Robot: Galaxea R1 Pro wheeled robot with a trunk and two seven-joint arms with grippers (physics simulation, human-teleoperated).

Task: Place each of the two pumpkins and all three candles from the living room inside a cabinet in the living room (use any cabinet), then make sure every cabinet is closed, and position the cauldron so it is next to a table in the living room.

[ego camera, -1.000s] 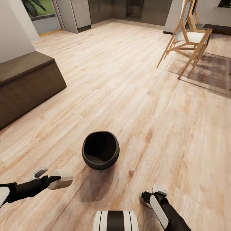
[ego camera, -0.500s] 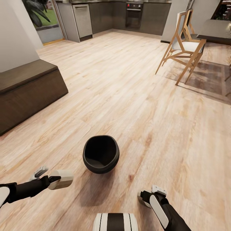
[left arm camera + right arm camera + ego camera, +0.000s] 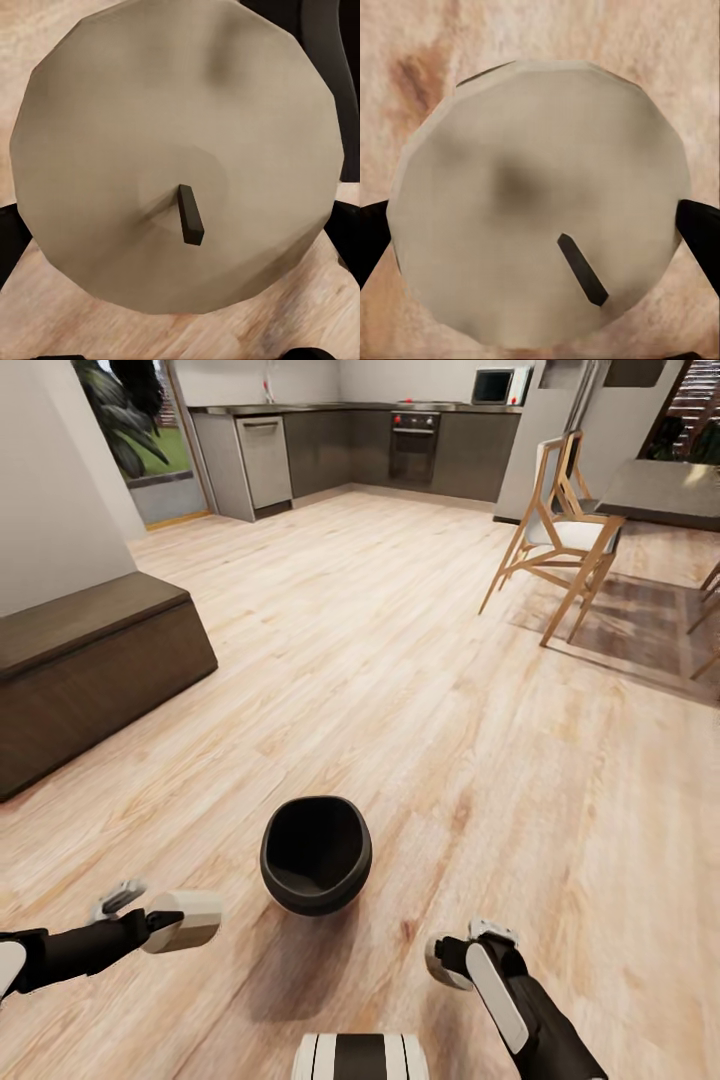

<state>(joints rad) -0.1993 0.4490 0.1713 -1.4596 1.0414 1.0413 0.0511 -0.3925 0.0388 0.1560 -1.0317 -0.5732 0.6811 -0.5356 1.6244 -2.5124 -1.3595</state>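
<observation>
Each gripper is pinching a candle: the left gripper (image 3: pixel 185 920) holds one (image 3: pixel 180 150) side-on by its round wall, and the right gripper (image 3: pixel 445 962) holds the other (image 3: pixel 540 202) likewise. They look stiff, light and smooth, so that mid-wall grip seems right. The cauldron (image 3: pixel 316 855) sits on the floor (image 3: pixel 400 660) between both arms, well apart from the cabinet (image 3: pixel 90 660).

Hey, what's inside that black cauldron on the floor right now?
The cauldron looks empty: bare dark inner wall and bottom show. Its near rim hides a strip of the interior.
</observation>
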